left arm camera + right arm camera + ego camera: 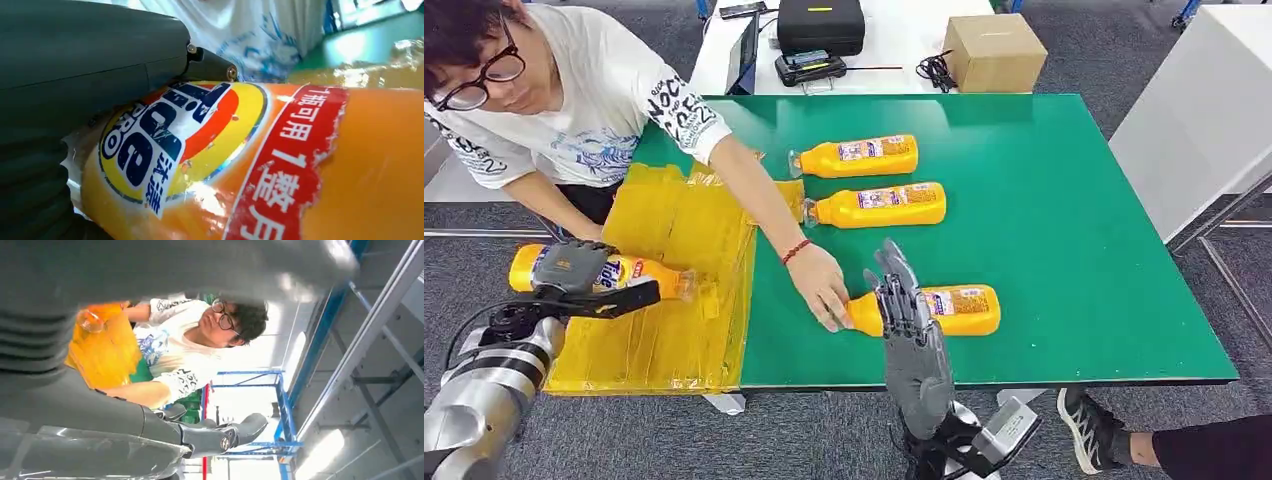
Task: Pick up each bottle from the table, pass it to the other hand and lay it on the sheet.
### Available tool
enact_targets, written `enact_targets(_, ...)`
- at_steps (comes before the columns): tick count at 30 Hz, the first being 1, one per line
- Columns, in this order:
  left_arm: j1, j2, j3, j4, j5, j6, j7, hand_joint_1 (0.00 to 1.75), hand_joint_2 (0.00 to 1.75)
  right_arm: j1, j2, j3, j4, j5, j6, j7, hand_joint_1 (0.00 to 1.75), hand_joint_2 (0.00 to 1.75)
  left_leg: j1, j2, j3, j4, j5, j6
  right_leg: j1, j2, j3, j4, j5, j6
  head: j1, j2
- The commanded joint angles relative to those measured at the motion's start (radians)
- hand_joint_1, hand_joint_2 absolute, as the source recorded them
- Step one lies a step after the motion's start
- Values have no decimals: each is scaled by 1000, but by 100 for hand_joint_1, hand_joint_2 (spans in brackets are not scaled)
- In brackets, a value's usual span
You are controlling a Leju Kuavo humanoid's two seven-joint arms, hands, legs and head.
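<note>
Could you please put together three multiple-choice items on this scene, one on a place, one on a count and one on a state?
1. Where is the bottle held by the left hand?
A. over the yellow sheet
B. on the white table
C. beside the cardboard box

2. How many orange bottles lie on the green table?
A. one
B. three
C. five

3. What is the state of the right hand?
A. gripping a bottle
B. open, holding nothing
C. pressing on the sheet

Answers: 1 A, the held bottle hangs above the yellow sheet. 2 B, three lie on the green top, the nearest bottle touched by a person's hand. 3 B, its fingers are spread with nothing in them.
</note>
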Motion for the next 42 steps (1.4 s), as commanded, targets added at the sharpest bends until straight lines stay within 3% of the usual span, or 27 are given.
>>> enact_targets(1, -35, -16, -11, 66, 52, -44, -48, 175, 175, -25, -1, -33, 87, -3, 4, 2, 0, 175, 1, 0, 2, 0, -1, -1, 1, -1, 2, -1, 0, -1, 0, 0)
enact_targets(14, 45, -165, -54, -89, 293, -6, -171, 175, 175, -32, -3, -15, 134, 13, -12, 9, 0, 175, 2, -4, 3, 0, -1, -2, 3, -5, 6, -3, -2, -2, 0, 0)
enact_targets(21, 67, -163, -92, -102, 275, 24, -156, 175, 175, -34, -3, -15, 141, 14, -11, 11, 0, 175, 2, -1, 4, 0, -2, -2, 2, -2, 6, -3, -1, -2, 0, 0)
enact_targets(30, 49, -100, -237, 26, 102, 6, -41, 175, 175, -39, -5, -12, 157, 15, 1, 16, 0, 175, 2, 2, 3, 0, -1, -1, 2, 1, 4, -2, 0, -2, 0, 0)
enact_targets(37, 32, -96, -275, 60, 52, -29, 14, 175, 175, -34, -4, -14, 155, 18, -4, 17, 0, 175, 1, 1, 4, -1, -1, -1, 1, 1, 5, -2, 0, -2, 0, 0)
enact_targets(42, 24, -111, -237, 73, 97, -62, 4, 175, 175, -30, -4, -12, 149, 24, -10, 19, 0, 175, 1, 2, 6, -1, -1, -2, 2, 1, 7, -2, 0, -2, 0, 0)
